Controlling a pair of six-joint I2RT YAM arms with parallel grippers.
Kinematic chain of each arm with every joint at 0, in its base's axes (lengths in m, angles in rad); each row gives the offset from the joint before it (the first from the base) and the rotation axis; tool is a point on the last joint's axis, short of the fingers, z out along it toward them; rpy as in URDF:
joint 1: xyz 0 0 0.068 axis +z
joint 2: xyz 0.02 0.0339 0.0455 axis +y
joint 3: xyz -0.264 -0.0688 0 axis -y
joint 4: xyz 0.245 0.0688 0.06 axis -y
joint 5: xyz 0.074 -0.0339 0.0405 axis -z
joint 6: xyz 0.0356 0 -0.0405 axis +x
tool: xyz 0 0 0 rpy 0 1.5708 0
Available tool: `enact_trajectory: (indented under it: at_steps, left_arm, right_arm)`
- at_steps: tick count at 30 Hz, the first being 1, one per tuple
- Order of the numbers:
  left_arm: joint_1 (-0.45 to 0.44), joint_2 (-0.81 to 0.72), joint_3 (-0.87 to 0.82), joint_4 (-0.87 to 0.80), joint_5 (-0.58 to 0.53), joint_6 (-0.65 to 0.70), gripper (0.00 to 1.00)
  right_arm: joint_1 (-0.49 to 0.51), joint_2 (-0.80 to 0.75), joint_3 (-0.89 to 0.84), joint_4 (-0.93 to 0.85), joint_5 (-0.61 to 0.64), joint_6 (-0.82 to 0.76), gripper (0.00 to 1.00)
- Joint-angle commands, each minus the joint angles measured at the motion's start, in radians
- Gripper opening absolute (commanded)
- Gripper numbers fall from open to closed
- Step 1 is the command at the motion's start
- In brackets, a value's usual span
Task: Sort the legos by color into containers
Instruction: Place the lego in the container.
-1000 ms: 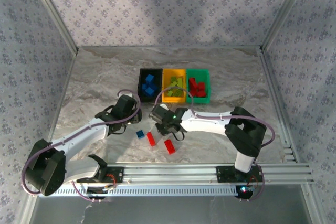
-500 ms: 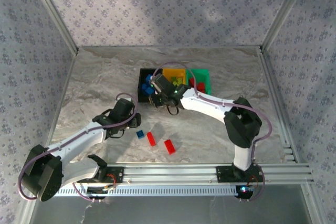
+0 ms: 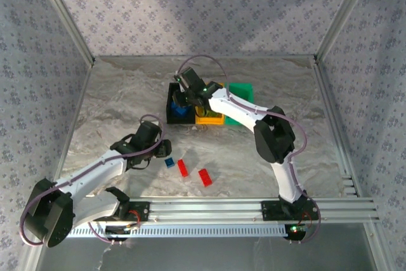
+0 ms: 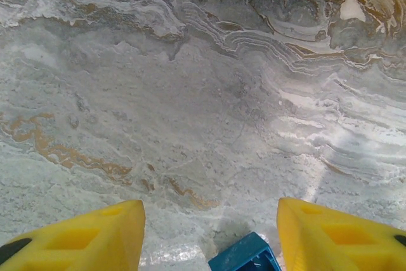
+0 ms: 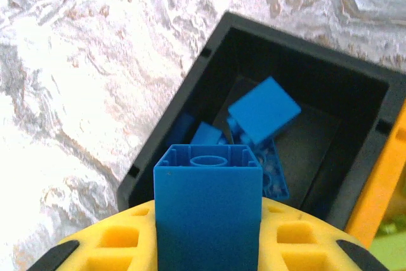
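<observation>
Two arms reach out over the marbled worktop (image 3: pixel 120 93) in quite different poses. The right arm stretches far forward from its base with its elbow bent. Its forearm crosses over the green bin (image 3: pixel 244 92) and the orange-yellow bin (image 3: pixel 209 119), and the right tool (image 3: pixel 182 98) hangs above the black bin (image 3: pixel 171 117) at the left end of the row. From the wrist, this right tool (image 5: pixel 208 233) is pinching a blue brick (image 5: pixel 208 201) between its yellow fingers (image 5: pixel 108 242). The brick's hollow end shows, directly over the mouth of the black bin (image 5: pixel 317 74), where several blue legos (image 5: pixel 263 109) already lie. The left arm runs low and long across the worktop toward the middle. The left tool (image 3: pixel 162 149) is close to the surface with its fingers (image 4: pixel 82 236) spread wide. A loose blue lego (image 4: pixel 244 257) sits on the worktop between them, touching neither. In the overhead view this loose blue lego (image 3: pixel 169 162) lies just beside two red legos (image 3: pixel 183 168), well short of the bins.
</observation>
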Motion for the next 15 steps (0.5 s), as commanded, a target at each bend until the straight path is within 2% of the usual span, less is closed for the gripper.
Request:
enact_trajectory:
  at_steps: [1, 5, 6, 7, 12, 15]
  left_arm:
    - [0.004, -0.031, 0.004, -0.039, 0.018, -0.018, 0.57]
    - [0.003, -0.072, -0.012, -0.045, 0.032, -0.026, 0.59]
    - [0.002, -0.081, -0.018, -0.042, 0.037, -0.026, 0.67]
    - [0.004, -0.09, -0.026, -0.037, 0.045, -0.028, 0.68]
    - [0.002, -0.103, -0.038, -0.036, 0.073, -0.023, 0.68]
    - [0.001, -0.091, -0.036, -0.028, 0.1, -0.012, 0.68]
  right_arm:
    - [-0.026, 0.053, 0.081, -0.076, -0.007, -0.043, 0.25]
    - [-0.046, 0.081, 0.128, -0.093, -0.018, -0.048, 0.26]
    - [-0.049, 0.086, 0.135, -0.096, -0.018, -0.048, 0.26]
    - [-0.053, 0.091, 0.143, -0.1, -0.021, -0.048, 0.26]
    - [-0.055, 0.142, 0.212, -0.141, -0.01, -0.056, 0.27]
    - [-0.049, 0.194, 0.287, -0.209, 0.044, -0.067, 0.27]
